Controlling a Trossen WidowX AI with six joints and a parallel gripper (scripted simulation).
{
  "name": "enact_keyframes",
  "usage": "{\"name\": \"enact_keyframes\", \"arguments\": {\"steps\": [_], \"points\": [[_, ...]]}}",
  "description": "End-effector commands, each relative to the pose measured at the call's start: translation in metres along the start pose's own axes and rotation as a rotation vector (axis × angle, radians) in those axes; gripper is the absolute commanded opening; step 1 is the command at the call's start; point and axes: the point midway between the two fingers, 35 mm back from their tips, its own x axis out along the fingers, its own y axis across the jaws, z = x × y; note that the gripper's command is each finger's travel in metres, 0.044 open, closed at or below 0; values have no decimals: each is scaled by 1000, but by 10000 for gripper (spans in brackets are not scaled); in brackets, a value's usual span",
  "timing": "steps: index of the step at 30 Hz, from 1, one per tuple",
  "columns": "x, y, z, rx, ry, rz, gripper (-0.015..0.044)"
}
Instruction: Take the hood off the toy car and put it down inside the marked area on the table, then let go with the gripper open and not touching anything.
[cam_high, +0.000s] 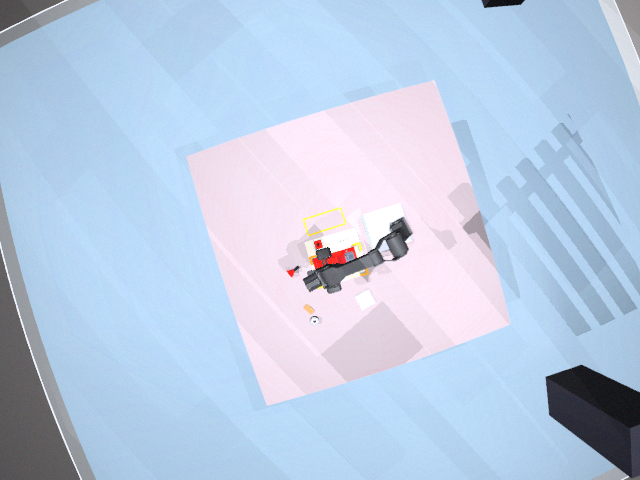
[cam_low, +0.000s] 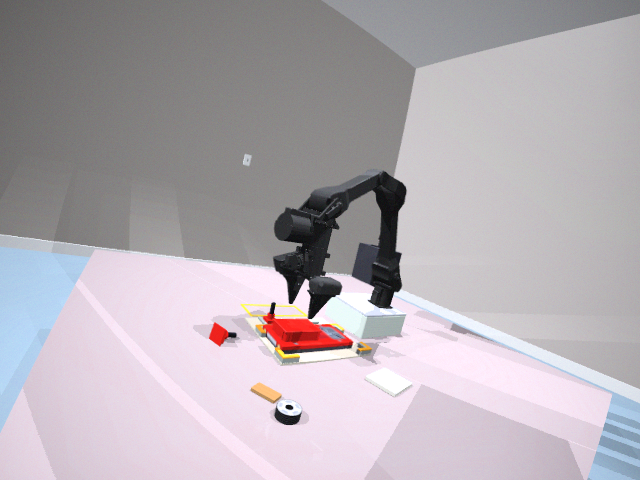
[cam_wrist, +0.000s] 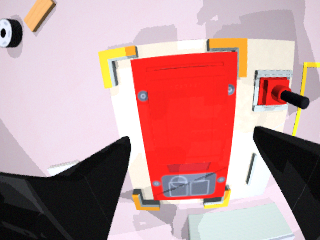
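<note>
The red toy car (cam_high: 338, 254) (cam_low: 338, 342) (cam_wrist: 147, 145) sits between corner brackets on a cream board. A raised red block on it, apparently the hood (cam_low: 294, 329) (cam_wrist: 187, 120), is in place; the arm partly hides the car in the top view. The marked area is a yellow outline (cam_high: 322, 213) (cam_low: 268, 305) (cam_wrist: 312, 64) beside the board, with nothing seen inside. My gripper (cam_low: 301, 310) (cam_wrist: 192, 137) is open and empty. It points down above the car, with the fingers on either side of it in the wrist view.
A red piece with a black handle (cam_high: 317, 243) (cam_low: 272, 310) (cam_wrist: 272, 92) stands on the board between car and outline. A similar piece (cam_high: 291, 272) (cam_low: 218, 334), an orange block (cam_high: 308, 308) (cam_low: 266, 392) (cam_wrist: 40, 15), a wheel (cam_high: 314, 320) (cam_low: 288, 411) and a white tile (cam_high: 365, 299) (cam_low: 388, 381) lie around.
</note>
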Motion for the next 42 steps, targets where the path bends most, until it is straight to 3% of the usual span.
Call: {"name": "enact_keyframes", "arguments": {"steps": [1,42], "points": [[7,-2,-3,5,15,-8,440],[33,-2,-4,5,15,-8,440]]}}
